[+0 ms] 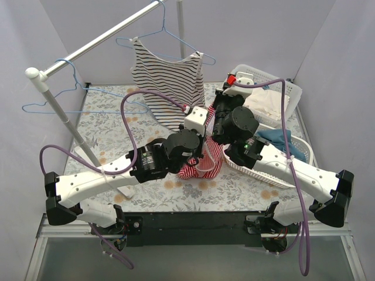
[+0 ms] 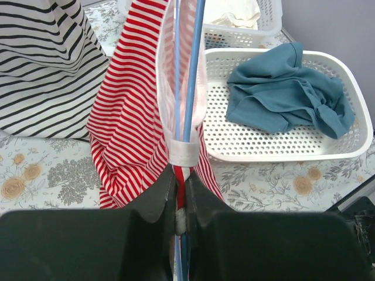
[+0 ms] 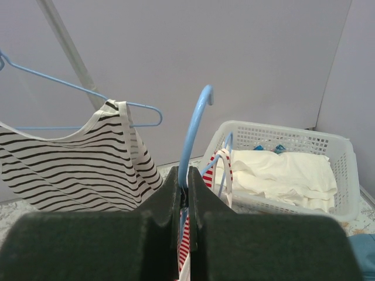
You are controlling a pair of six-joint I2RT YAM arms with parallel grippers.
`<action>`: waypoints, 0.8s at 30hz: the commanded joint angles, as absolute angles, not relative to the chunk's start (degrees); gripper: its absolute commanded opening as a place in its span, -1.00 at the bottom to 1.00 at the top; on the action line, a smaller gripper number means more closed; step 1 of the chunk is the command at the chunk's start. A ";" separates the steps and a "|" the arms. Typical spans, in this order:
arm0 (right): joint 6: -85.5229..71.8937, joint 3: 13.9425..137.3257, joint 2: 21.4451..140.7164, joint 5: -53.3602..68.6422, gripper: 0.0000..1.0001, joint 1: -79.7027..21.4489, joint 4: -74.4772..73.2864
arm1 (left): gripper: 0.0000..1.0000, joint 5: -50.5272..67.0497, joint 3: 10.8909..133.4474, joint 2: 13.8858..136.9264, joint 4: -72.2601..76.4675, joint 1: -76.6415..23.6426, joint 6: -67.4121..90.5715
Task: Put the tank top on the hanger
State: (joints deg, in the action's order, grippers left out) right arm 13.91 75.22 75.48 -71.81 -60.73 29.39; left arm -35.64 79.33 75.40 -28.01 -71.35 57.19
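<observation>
The red-and-white striped tank top (image 1: 202,165) hangs over the middle of the table between my two grippers. In the left wrist view it (image 2: 126,129) drapes on the light-blue hanger (image 2: 192,76), whose wires run through its pale-trimmed opening. My left gripper (image 2: 180,175) is shut on the top's trim together with the hanger wire; it also shows in the top view (image 1: 203,136). My right gripper (image 3: 184,175) is shut on the hanger's neck just below the curved hook (image 3: 195,120), and a striped strap (image 3: 225,167) hangs beside it. In the top view the right gripper (image 1: 218,99) sits above the garment.
A black-and-white striped tank top (image 1: 170,79) hangs on a hanger from the rail (image 1: 99,41). A spare blue hanger (image 1: 58,99) hangs further left. A white basket (image 1: 287,93) holds white cloth. A nearer basket (image 2: 351,76) holds a blue-teal garment (image 2: 287,88).
</observation>
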 commanded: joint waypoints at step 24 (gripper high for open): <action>2.55 69.87 58.19 -12.68 0.69 -62.23 -3.60 | -1.00 -32.08 65.57 55.20 -19.25 -71.54 59.59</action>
State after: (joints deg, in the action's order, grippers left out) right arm 1.67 67.83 60.58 -25.15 -61.93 -0.43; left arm -31.57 66.04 57.45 -21.91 -71.44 57.89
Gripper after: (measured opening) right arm 0.807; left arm 0.052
